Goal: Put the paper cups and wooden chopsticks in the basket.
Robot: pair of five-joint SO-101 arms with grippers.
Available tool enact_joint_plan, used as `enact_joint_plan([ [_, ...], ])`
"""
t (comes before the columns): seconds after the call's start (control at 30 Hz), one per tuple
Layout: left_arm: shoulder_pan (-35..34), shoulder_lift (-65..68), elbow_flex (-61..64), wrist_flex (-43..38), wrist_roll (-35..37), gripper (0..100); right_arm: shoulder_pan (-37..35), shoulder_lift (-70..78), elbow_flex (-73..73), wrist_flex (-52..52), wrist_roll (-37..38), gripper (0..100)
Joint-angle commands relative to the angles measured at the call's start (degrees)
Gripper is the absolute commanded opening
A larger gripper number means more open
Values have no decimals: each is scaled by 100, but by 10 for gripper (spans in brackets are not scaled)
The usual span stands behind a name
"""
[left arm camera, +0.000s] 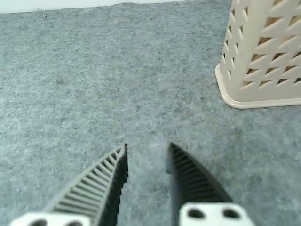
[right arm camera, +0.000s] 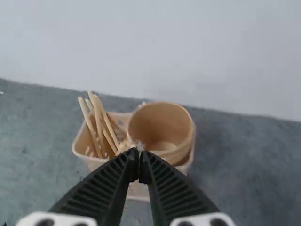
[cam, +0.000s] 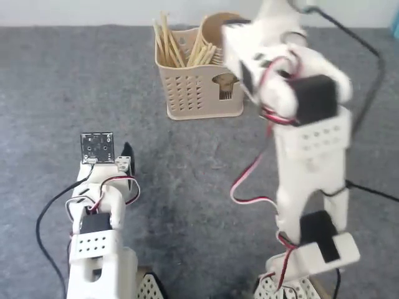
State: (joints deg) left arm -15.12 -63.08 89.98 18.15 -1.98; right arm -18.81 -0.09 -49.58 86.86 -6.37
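Paper cups (right arm camera: 160, 125) and chopsticks (right arm camera: 99, 120) already fill the basket (cam: 199, 93), so the right gripper (right arm camera: 138, 154) hovers pinched empty, the left gripper (left arm camera: 148, 150) narrowly parted.

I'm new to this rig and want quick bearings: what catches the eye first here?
A beige basket stands at the far side of the table, with chopsticks upright in it and a cup beside them inside. The right end effector hangs shut, raised near the basket. The left end effector sits low and open over grey carpet.
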Motion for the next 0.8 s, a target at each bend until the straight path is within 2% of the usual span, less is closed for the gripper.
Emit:
enact_joint_plan([
  [0.0, 62, -149, 57, -431, -44, 8, 374, -585, -273, 1165, -70, 12],
  [0.07, 158, -193, 189, -651, -35, 13, 558, -769, -229, 1666, -62, 12],
  [0.27, 554, -202, 382, -835, -53, 12, 1886, -1903, 1609, 1596, -255, 6],
  [0.4, 580, -202, 382, -826, -26, 12, 2141, -2958, 3437, 1499, 114, 6],
  [0.5, 589, -202, 356, -800, -9, 12, 2255, -3873, 4791, 998, 185, 6],
  [0.6, 580, -202, 92, -255, 141, 12, 2316, -4778, 6233, 330, 202, 6],
  [0.77, 545, -202, -462, 888, 79, 12, 2316, -5991, 8545, -866, 651, 6],
])
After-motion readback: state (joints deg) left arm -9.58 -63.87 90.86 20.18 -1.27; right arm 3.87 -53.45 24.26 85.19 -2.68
